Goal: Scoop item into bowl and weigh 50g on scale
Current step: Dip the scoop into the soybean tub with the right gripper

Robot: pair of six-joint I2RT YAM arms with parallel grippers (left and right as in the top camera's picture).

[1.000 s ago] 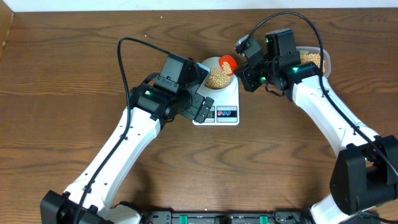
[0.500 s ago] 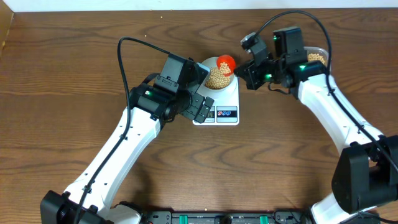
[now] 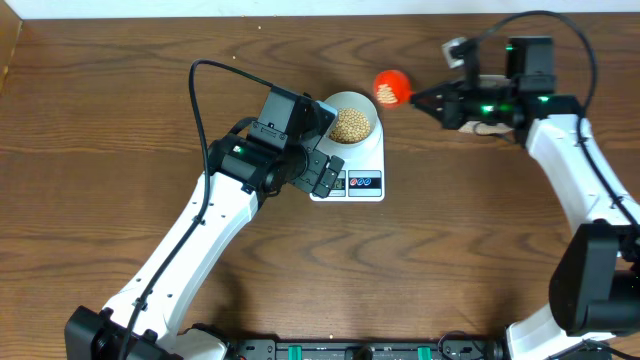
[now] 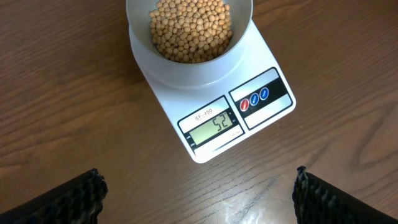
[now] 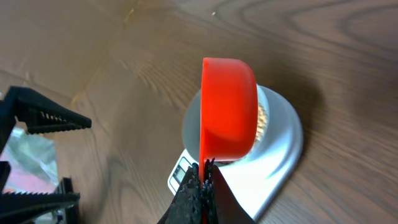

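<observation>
The pale bowl [image 3: 352,105] holds a heap of tan beans [image 3: 351,125] and stands on the white scale [image 3: 371,160]. In the left wrist view the bowl [image 4: 186,70], beans [image 4: 189,28] and scale [image 4: 273,112] lie ahead, and the display [image 4: 214,128] reads 52. My left gripper [image 3: 325,176] [image 4: 198,185] hovers open just in front of the scale, with nothing between its fingers. My right gripper [image 3: 428,98] [image 5: 206,169] is shut on the handle of an orange-red scoop [image 3: 391,86] [image 5: 229,106]. The scoop hangs upright with some beans in it, to the right of the bowl and apart from it.
The brown wooden table [image 3: 120,120] runs to a pale back edge at the top of the overhead view. The left arm's black cable [image 3: 200,100] loops above the table left of the scale. The left gripper's black fingers [image 5: 43,115] show at the left of the right wrist view.
The right gripper has carried the scoop from over the bowl's rim to the right and slightly back, clear of the bowl. The left arm and the scale have not moved.
</observation>
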